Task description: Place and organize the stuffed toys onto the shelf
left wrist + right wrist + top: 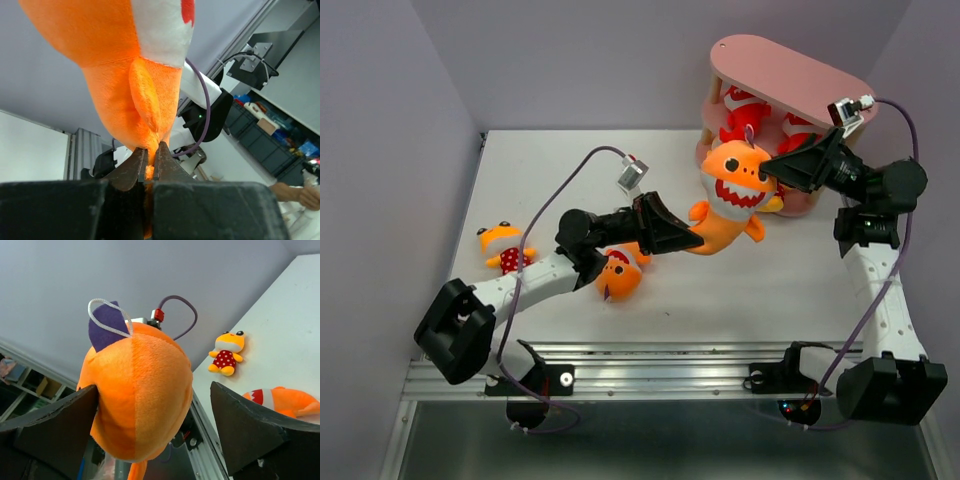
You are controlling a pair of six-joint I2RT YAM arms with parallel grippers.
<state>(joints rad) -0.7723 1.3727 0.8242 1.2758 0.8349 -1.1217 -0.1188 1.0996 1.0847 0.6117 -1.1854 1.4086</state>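
The orange shark [730, 190] hangs in the air over the far right part of the table [800, 300], just in front of the pink shelf [790, 65] and not yet on any board. The left claw [150, 162] is clamped on the thin end of its tail, the plush pinched flat between the tips. The right claw [154, 386] stands wide apart on either side of the head, gripping nothing. This toy looks light, soft and squashy, so it should take a firm squeeze without harm, but held by the tail alone it will likely droop and swing. The round head is bulky and its fleece may slide in a shallow pinch. A bite across the narrower body or on a fin seems surer. The cord loop [107, 315] on top is too thin to trust. Red plush [745, 115] already sit on the middle tier. A second orange shark [620, 278] and a yellow-orange figure [500, 245] lie on the table to the left.
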